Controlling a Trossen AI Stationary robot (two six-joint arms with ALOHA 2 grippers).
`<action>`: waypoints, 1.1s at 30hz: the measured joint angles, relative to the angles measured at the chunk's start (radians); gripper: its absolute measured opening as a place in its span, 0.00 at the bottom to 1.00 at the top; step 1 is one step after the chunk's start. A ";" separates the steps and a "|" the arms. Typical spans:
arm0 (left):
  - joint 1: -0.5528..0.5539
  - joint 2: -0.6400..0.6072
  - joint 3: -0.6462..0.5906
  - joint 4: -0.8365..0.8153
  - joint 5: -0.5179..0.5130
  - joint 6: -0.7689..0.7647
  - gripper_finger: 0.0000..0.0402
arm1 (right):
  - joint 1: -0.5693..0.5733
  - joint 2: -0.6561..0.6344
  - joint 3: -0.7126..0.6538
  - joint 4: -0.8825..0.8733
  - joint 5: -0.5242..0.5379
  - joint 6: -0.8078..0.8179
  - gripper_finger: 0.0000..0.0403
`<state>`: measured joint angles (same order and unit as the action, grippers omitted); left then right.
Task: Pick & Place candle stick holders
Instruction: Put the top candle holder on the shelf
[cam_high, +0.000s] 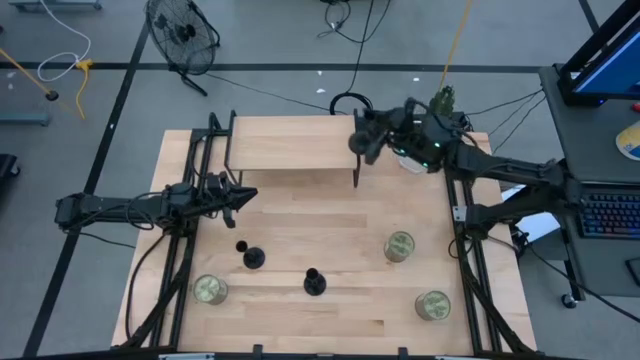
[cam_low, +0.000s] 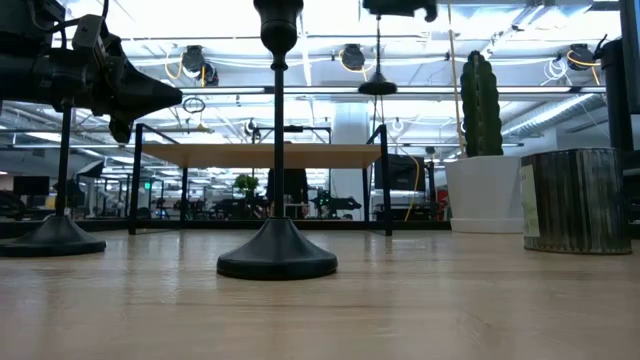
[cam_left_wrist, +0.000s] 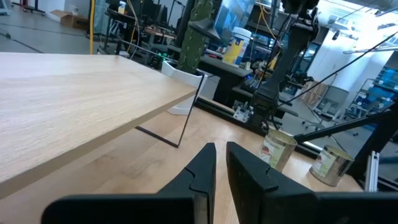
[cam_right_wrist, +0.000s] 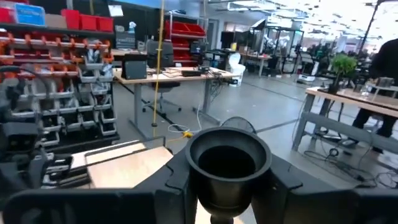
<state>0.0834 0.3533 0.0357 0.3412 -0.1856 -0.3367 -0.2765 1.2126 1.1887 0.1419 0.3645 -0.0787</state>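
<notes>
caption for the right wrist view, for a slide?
Right gripper holding a black candle stick holder by its cup, workshop behind.

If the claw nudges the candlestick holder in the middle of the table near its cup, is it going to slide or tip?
Probably tip: the candlestick holder is tall, with a thin stem and its cup high above the base. The wide, flared base looks stabilising, so a low push would more likely slide it. It looks rigid, not floppy.

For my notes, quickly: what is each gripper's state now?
Left gripper: nearly closed, holding nothing.
Right gripper: closed on a candlestick holder.
</notes>
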 joint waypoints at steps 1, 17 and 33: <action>0.000 0.000 0.000 0.000 0.000 0.000 0.10 | -0.008 0.028 0.020 0.017 0.000 0.000 0.25; 0.000 0.000 0.000 0.000 0.000 0.000 0.10 | -0.210 0.412 0.203 0.141 -0.083 0.022 0.25; 0.000 0.000 0.000 0.000 0.000 0.000 0.10 | -0.294 0.471 0.203 0.141 -0.105 0.111 0.25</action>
<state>0.0834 0.3531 0.0357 0.3416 -0.1856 -0.3367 -0.5701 1.6836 1.3922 0.2827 0.2595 0.0323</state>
